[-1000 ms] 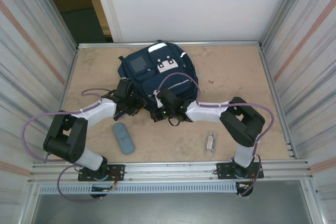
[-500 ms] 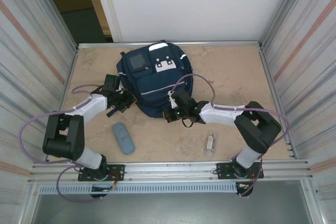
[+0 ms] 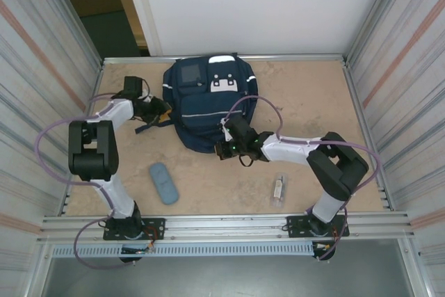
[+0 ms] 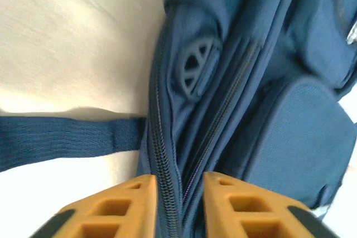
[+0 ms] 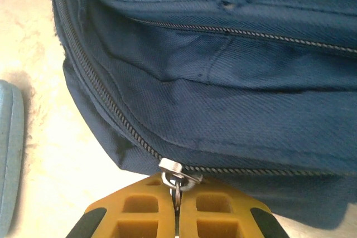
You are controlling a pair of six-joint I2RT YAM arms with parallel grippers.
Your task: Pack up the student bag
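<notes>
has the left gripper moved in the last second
Yes: the left gripper has swung left and away from the near edge, nearer the table's left rail, beside the student bag.

The left arm (image 3: 94,154) rises steeply from its base. Its white forearm reaches far forward, with the left hand (image 3: 154,110) turned inward toward the centre. Its orange fingers (image 4: 111,210) sit parted, though it is hard to judge whether the pads press on anything between them. The right arm (image 3: 334,165) bends at the elbow and stretches low to the left. The right hand (image 3: 224,149) is clamped tight on a zipper pull (image 5: 175,174).
</notes>
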